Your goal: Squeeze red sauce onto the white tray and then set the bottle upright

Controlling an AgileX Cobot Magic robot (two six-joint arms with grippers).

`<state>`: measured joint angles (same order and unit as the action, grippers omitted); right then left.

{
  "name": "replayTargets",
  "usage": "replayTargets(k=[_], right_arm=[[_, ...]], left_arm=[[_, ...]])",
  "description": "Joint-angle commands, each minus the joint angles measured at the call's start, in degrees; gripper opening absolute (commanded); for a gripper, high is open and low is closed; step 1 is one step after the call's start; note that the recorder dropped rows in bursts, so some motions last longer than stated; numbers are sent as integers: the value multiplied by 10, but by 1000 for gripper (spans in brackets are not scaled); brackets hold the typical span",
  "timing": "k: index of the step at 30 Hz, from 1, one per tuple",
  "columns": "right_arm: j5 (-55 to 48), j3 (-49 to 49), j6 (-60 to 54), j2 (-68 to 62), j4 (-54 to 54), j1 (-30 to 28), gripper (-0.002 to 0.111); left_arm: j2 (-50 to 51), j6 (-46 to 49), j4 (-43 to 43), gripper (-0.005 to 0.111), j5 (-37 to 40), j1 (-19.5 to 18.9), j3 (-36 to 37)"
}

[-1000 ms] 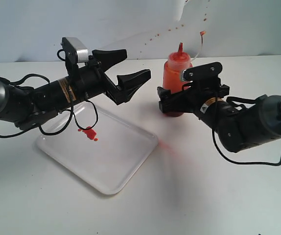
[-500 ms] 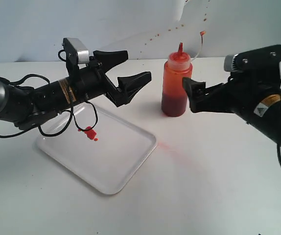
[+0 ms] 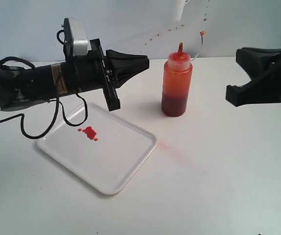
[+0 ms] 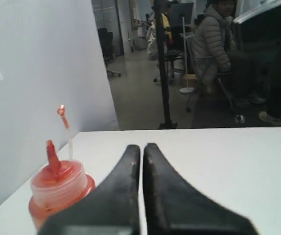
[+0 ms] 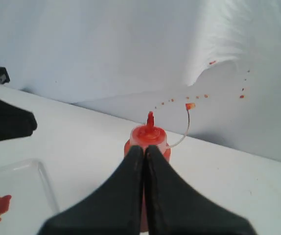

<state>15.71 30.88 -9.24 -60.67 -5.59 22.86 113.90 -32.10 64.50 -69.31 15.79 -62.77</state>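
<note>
The bottle (image 3: 175, 85) stands upright on the table, right of the white tray (image 3: 123, 169), and nothing touches it. Red sauce (image 3: 89, 132) lies as small blobs on the tray's far left part. My left gripper (image 3: 145, 60) is shut and empty, hovering above the tray's far edge with its tips pointing at the bottle. In the left wrist view its tips (image 4: 141, 147) meet beside the bottle cap (image 4: 57, 178). My right gripper (image 5: 144, 148) is shut and empty, aimed at the bottle (image 5: 150, 133) from a distance. The right arm (image 3: 270, 73) sits at the exterior view's right edge.
A faint pink smear (image 3: 167, 146) marks the table between tray and bottle. The bottle's small cap hangs on a thin tether (image 3: 201, 33) behind it. Red specks (image 5: 204, 95) dot the back wall. The tray's corner (image 5: 37, 169) and its sauce (image 5: 1, 205) show in the right wrist view.
My right gripper let go of the bottle, drew back to the right and shut. My left gripper turned and shut. The bottle stays upright.
</note>
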Motion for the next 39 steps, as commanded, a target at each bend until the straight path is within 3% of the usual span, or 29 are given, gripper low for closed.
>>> replayTargets(k=[1, 7, 13, 20, 25, 29, 39], right_arm=[[-6, -4, -8, 51, -12, 1, 0], [3, -8, -24, 75, -12, 1, 0], [113, -64, -29, 75, -34, 1, 0], [289, -142, -129, 75, -213, 0, 0], [284, -145, -129, 75, -306, 0, 0], [284, -145, -129, 75, -309, 0, 0], [284, -145, -129, 75, -309, 0, 0]], left_arm=[[-47, -28, 31, 0, -7, -19, 18], [-129, -26, -83, 0, -7, -57, 116], [-194, 39, -139, 0, -7, -62, 180], [-271, 38, -180, 0, 104, -62, 207], [-321, 32, -157, 0, 127, -62, 207], [-377, -39, -142, 0, 154, -62, 207], [-525, -205, -33, 0, 367, -61, 213]])
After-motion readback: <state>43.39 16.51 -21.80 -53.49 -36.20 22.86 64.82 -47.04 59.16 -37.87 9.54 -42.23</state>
